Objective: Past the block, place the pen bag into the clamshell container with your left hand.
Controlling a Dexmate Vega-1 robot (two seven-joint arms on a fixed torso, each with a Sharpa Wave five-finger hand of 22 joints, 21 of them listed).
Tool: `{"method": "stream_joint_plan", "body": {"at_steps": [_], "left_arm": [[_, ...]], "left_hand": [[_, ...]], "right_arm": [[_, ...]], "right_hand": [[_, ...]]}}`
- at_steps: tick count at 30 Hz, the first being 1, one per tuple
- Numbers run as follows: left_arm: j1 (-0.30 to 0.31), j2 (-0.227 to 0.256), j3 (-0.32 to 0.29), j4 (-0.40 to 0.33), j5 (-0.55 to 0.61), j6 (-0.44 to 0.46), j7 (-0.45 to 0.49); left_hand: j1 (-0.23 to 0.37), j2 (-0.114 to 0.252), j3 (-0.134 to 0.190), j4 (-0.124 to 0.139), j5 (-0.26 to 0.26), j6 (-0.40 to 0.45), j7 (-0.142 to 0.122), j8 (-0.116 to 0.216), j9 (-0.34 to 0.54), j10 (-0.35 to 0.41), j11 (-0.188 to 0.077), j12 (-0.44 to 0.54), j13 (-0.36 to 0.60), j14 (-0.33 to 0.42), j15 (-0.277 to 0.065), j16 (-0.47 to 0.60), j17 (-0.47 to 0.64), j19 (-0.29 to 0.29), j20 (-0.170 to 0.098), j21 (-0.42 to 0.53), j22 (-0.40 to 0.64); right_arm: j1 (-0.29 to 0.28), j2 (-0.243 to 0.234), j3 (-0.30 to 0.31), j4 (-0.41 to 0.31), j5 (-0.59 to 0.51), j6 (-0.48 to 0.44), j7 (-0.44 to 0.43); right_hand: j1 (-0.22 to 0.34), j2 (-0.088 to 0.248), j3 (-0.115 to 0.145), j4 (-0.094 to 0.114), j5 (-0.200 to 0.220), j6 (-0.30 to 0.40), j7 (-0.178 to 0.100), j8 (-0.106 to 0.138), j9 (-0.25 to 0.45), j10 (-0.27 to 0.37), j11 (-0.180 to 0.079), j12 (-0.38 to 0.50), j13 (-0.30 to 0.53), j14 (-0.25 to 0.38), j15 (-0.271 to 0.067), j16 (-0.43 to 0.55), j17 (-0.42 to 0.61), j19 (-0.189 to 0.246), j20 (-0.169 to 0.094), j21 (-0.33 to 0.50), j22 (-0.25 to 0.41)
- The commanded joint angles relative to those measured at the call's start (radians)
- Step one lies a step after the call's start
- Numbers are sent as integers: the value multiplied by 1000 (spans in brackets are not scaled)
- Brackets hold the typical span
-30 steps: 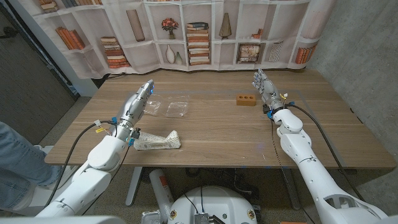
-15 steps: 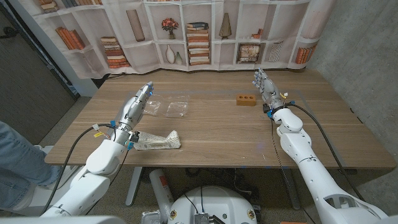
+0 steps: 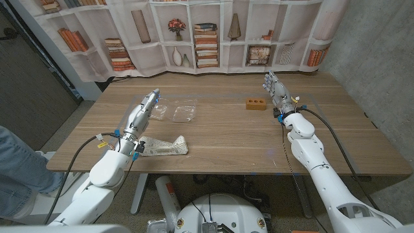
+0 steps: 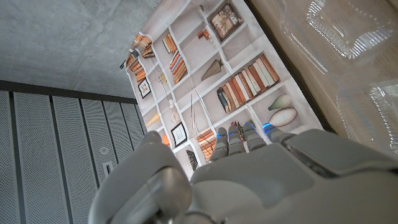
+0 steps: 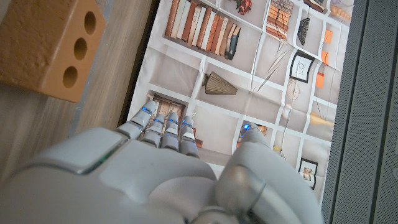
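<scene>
Starting at the far left of the head view: a person's leg [image 3: 16,169] in jeans, cut off by the frame edge. Next, left hand [image 3: 142,115] raised over the table [image 3: 226,139], fingers straight and apart, holding nothing, tips reaching toward the container [image 3: 173,111]. Just below and beside that wrist, pen bag [image 3: 162,147] lying flat near the front edge: pale grey-white with a mottled print, long and narrow, right end flared and crumpled; left end partly hidden behind the forearm, zip or opening too small to make out. Clamshell container clear plastic, lying open in two shallow halves, left half partly covered by the fingers; hard to trace its edges against the wood in the head view, plainer in the left wrist view [image 4: 339,28], where ribbed transparent walls show past the hand [image 4: 249,180]. Further right, block [image 3: 256,104], orange-brown with holes in its face, well apart from the bag and container; in the right wrist view [image 5: 46,46] cut off at the frame edge. Rightmost, right hand [image 3: 275,87] standing near the back edge, just beside the block, fingers extended and slightly spread, empty.
</scene>
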Motion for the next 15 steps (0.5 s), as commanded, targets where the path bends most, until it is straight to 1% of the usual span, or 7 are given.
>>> {"method": "stream_joint_plan", "body": {"at_steps": [1,6,7,10,15], "left_arm": [[41,-10,-19,-17,39,-18,27],[65,-19,-40,-27,47,-38,38],[70,-22,-45,-30,50,-44,40],[85,-30,-59,-39,64,-56,48],[105,-41,-79,-55,99,-50,65]], "left_hand": [[8,1,5,-5,0,8,1,2,4,7,-2,0,4,2,2,-4,1,-40,0,2,2],[10,1,4,-6,0,10,0,1,4,9,-3,-1,4,3,2,-4,1,-38,0,2,2],[10,1,4,-6,0,11,0,1,4,9,-3,0,4,4,2,-4,1,-38,0,2,2],[11,2,4,-6,0,13,-2,1,4,11,-2,-1,4,6,2,-4,1,-37,2,2,2],[13,3,4,-7,0,16,-2,1,4,13,-4,-1,4,10,0,-4,1,-34,1,3,2]], "right_arm": [[-1,3,-3,1,3,1,0],[2,4,-3,4,5,6,2],[2,3,-3,4,5,6,2],[2,-2,-3,5,0,8,3],[1,-2,1,7,4,10,1]], "right_hand": [[0,7,-2,-5,-4,11,0,-2,4,9,3,-4,4,6,-2,-1,6,9,-28,-4,6],[0,7,-2,-6,-4,11,1,-3,4,9,2,-5,4,6,-2,-2,6,10,-27,-6,6],[0,7,-2,-7,-4,11,1,-3,4,10,6,-5,4,6,-2,-2,6,11,-27,-7,6],[0,7,-3,-7,-4,16,10,-2,4,13,7,-4,4,7,-1,-2,6,11,-27,-10,6],[0,7,-3,-8,-4,18,12,-1,4,16,7,-3,4,8,1,-2,6,12,-27,-12,6]]}}
